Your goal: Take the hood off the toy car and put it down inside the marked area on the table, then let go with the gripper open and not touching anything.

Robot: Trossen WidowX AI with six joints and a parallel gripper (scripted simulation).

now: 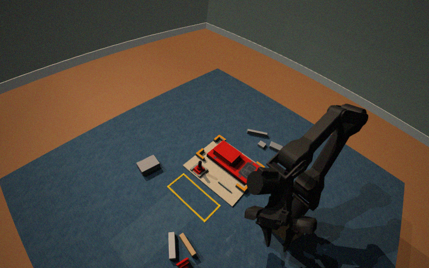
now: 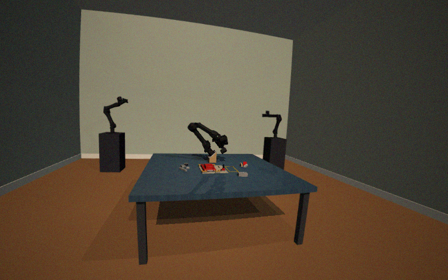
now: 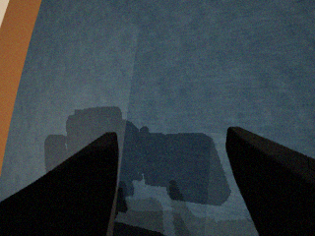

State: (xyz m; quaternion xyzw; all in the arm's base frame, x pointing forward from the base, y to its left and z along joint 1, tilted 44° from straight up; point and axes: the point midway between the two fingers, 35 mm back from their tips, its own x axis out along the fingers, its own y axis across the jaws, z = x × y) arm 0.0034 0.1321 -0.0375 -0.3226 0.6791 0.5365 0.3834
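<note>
The red toy car [image 1: 211,155] [image 2: 207,167] sits on a cream board [image 1: 232,198]. A raised red block [image 1: 227,151] is on one end of the car and a grey outlined part [image 1: 249,170] shows towards the other, partly behind the arm. I cannot tell for sure which part is the hood. The marked area [image 1: 175,180] is a yellow outline on the blue table beside the board. My gripper [image 1: 277,248] [image 3: 172,140] is partly open with nothing between its fingers. It hangs above the table, away from the car and the outline.
A red piece with a black knob [image 1: 199,168] stands on the board. Orange corner brackets [image 1: 200,153] are by the car. A grey block [image 1: 148,164] lies left of the board, small grey blocks [image 1: 257,132] behind it. White [image 1: 171,245], tan [image 1: 187,244] and red [image 1: 184,263] pieces lie in front.
</note>
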